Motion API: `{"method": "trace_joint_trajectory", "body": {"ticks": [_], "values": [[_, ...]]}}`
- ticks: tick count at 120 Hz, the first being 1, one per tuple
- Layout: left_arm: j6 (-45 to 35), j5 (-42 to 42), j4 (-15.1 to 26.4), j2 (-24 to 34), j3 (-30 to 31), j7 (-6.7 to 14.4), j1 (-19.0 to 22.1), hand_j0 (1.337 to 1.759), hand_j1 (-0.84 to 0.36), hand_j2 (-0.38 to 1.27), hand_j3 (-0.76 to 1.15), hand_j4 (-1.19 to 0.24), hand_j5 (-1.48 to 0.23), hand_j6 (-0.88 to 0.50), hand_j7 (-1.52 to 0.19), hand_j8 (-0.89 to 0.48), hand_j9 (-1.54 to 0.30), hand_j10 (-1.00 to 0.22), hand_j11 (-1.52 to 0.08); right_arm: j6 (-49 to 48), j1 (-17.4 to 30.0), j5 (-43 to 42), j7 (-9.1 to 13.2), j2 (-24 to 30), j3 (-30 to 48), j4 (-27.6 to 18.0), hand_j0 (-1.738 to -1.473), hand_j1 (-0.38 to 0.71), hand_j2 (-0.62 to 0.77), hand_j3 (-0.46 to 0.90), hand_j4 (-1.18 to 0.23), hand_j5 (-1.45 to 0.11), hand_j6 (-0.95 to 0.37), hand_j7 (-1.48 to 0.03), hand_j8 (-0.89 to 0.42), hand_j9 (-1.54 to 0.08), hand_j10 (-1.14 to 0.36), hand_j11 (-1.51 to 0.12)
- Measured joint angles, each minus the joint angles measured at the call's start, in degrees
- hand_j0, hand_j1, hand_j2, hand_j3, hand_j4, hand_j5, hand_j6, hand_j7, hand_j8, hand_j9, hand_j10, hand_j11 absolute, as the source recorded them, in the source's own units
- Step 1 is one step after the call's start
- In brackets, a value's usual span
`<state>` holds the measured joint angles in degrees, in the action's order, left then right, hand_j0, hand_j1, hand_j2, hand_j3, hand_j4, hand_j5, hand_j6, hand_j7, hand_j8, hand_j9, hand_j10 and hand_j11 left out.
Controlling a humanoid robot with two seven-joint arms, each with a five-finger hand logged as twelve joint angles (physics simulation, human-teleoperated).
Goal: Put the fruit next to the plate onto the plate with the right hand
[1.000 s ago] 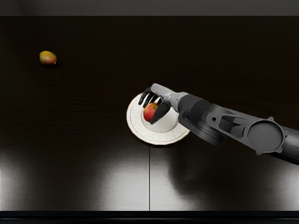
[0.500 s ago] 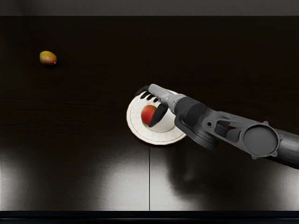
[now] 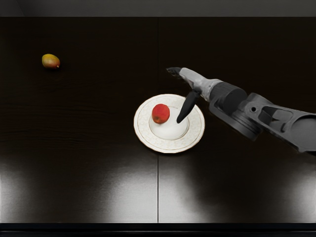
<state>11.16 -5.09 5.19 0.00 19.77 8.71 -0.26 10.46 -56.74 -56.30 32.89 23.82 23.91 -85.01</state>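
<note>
Dark glossy table [image 3: 74, 163] carries one white round plate [image 3: 195, 136]. One red-orange fruit [image 3: 160, 113] sits on it, nearly round, pointing nowhere clearly. A second, yellowish fruit [image 3: 50, 61] lies far left. The right hand [image 3: 190, 83] hovers with fingers spread, empty.

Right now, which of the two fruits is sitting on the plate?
The red fruit, resting in the middle of the white plate beside the open right hand. The yellow-orange fruit lies on the table, far back left.
</note>
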Motion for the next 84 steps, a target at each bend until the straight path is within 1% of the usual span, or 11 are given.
{"method": "trace_joint_trajectory", "body": {"ticks": [19,32,40,52,64,70,84], "values": [[0.0,0.0,0.0,0.0,0.0,0.0,0.0,1.658,0.07,0.05,0.0,-0.23,-0.3,-0.23,-0.3,-0.23,-0.3,-0.23,-0.3,-8.57,0.16,10.76,-0.46,5.87,5.46,-1.0,-1.658,-0.29,-0.01,0.0,-0.05,-0.07,-0.06,-0.07,-0.05,-0.07,-0.05,-0.07],[0.0,0.0,0.0,0.0,0.0,0.0,0.0,1.658,0.07,0.05,0.0,-0.23,-0.3,-0.23,-0.3,-0.23,-0.3,-0.23,-0.3,-18.24,0.38,19.6,-0.57,11.23,9.01,-0.41,-1.658,-0.29,-0.01,0.0,-0.05,-0.06,-0.05,-0.06,-0.05,-0.06,-0.05,-0.06],[0.0,0.01,0.0,0.0,0.0,0.0,0.0,1.658,0.07,0.05,0.0,-0.23,-0.3,-0.23,-0.3,-0.23,-0.3,-0.23,-0.3,-22.94,0.65,23.55,-0.6,14.37,10.12,0.02,-1.658,-0.3,-0.01,0.0,-0.05,-0.06,-0.05,-0.06,-0.05,-0.06,-0.05,-0.06],[0.0,0.0,0.05,0.0,0.0,0.0,0.0,1.658,0.07,0.05,0.0,-0.23,-0.3,-0.23,-0.3,-0.23,-0.3,-0.23,-0.3,-29.35,1.61,27.95,-0.66,17.38,10.9,2.12,-1.658,-0.3,-0.01,0.0,-0.04,-0.06,-0.04,-0.05,-0.04,-0.05,-0.04,-0.05],[0.0,0.1,0.04,0.0,0.02,0.0,0.04,1.658,0.07,0.05,0.0,-0.23,-0.3,-0.23,-0.3,-0.23,-0.3,-0.23,-0.3,-34.22,2.49,30.39,-0.78,20.0,11.22,4.2,-1.658,-0.3,-0.01,0.0,-0.04,-0.05,-0.04,-0.05,-0.04,-0.05,-0.04,-0.05],[0.0,0.16,-0.09,0.0,0.07,0.0,0.17,1.658,0.07,0.05,0.0,-0.23,-0.3,-0.23,-0.3,-0.23,-0.3,-0.23,-0.3,-36.75,2.86,32.07,-1.46,21.23,11.29,5.35,-1.658,-0.3,-0.01,0.0,-0.04,-0.05,-0.04,-0.05,-0.04,-0.05,-0.04,-0.05],[-0.02,0.23,-0.3,0.0,0.14,0.0,0.26,1.658,0.07,0.05,0.0,-0.23,-0.3,-0.23,-0.3,-0.23,-0.3,-0.23,-0.3,-42.5,3.64,35.69,-4.31,23.29,11.37,8.06,-1.658,-0.3,-0.01,0.0,-0.04,-0.05,-0.04,-0.05,-0.04,-0.05,-0.04,-0.05]]}}
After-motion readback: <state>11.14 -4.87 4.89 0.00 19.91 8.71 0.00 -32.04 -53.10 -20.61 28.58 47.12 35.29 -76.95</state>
